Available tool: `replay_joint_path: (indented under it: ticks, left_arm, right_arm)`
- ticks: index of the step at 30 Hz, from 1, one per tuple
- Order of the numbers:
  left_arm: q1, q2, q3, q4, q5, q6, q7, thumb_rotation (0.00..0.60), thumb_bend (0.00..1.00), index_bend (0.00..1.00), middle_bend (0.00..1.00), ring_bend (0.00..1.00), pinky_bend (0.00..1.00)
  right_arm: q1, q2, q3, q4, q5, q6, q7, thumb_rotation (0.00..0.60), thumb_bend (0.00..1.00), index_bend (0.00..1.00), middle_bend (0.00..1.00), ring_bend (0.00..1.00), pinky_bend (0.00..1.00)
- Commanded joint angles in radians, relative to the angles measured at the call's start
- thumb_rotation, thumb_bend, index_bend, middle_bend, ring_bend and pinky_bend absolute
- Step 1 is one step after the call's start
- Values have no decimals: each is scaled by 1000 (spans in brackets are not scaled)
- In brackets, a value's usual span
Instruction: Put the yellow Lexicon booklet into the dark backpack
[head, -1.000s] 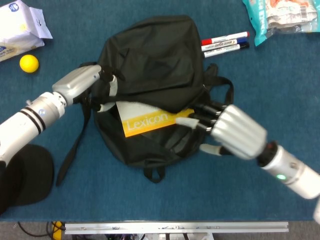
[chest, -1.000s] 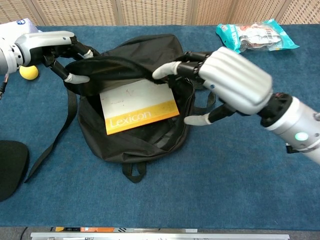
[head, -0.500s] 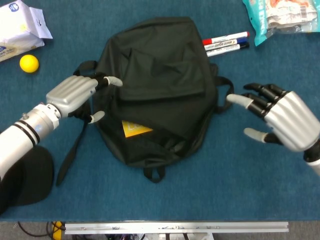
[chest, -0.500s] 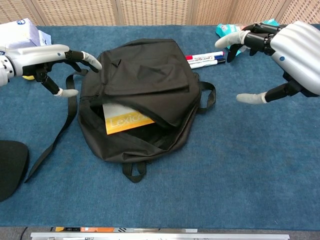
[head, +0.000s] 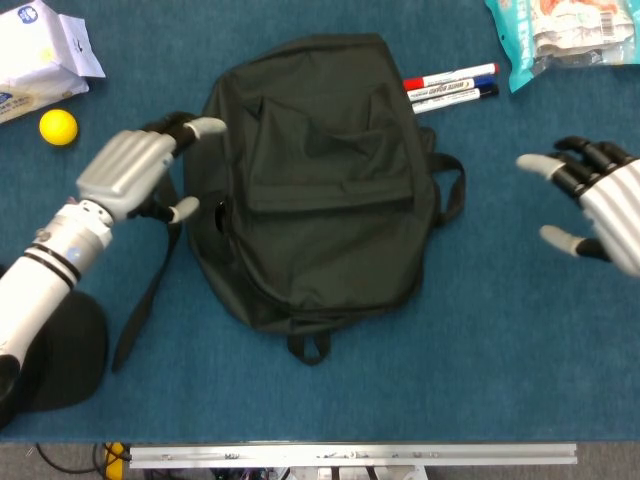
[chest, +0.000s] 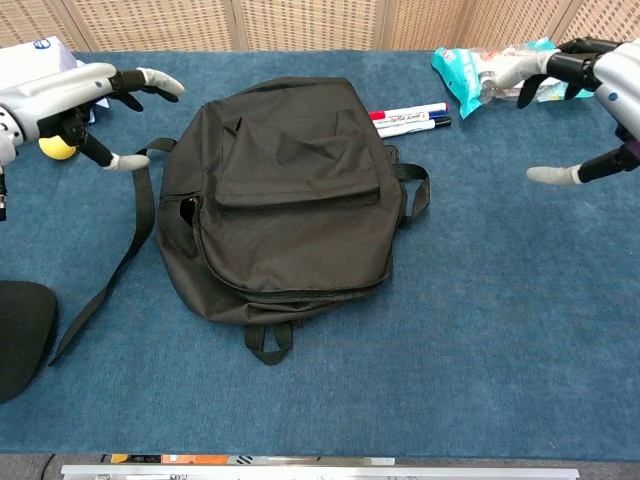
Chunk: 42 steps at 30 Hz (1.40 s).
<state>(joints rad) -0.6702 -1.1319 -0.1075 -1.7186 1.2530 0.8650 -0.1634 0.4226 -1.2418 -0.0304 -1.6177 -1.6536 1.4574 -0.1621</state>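
Dark backpack (head: 320, 180) flat on the blue counter (head: 420, 380), flap down, between the two hands; no yellow Lexicon booklet showing anywhere in either view, so its place cannot be told from these views. Left hand (head: 135, 170) just beside the pack's left edge, fingers (chest: 158, 79) spread and released, grasping nothing. Right hand (head: 600, 200) well apart from the pack on the other side, fingers (head: 536, 164) likewise splayed and empty.

Below the left fingers, a loose black strap (head: 150, 290) trailing from the pack across the counter toward a dark round pad (head: 55, 350) at the near left edge. Beyond the left fingers, a yellow ball (head: 58, 127) and, further off, a white tissue pack (head: 40, 55) at the far left corner. Between the right fingers and the pack's top, three markers (head: 450, 85) lying side by side, touching the pack's upper right edge or just beside it. Past the right fingers, at the far right corner, a teal snack bag (head: 560, 35). A small carry loop (head: 308, 347) poking out from the pack's near edge. A curved shoulder strap (head: 452, 190) looping out on the side facing the right fingers.
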Motion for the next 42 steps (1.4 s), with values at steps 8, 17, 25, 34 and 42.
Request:
replay_joint_path:
  ticks: [8,17,25,34,42]
  left_arm:
    - [186,-40,45,118,47,287,64,600,276,193,199,108,177]
    - [341,-16,86,129,57,467,112,600,276,217,211,117,177]
    - [437,19,97,96,82,586,153,600,276,239,210,117,177]
    - [460,11,90,83,96,582,172,600,276,241,211,118,177]
    - [464,5,87,85,107,551,169,600,276,241,211,118,177]
  right_arm:
    - [-116,38,29,58,141,28,42,600,69,420,517,363,472]
    - [-215,74,28,56,198,74,65,600,82,480,533,376,488]
    - [-265,74,51,75,221,103,102,600,82,510,542,376,488]
    - [-260,71,57,74,199,54,96,600,82,521,541,376,488]
    - [-259,73,62,59,189,28,89,600,82,525,542,376,488]
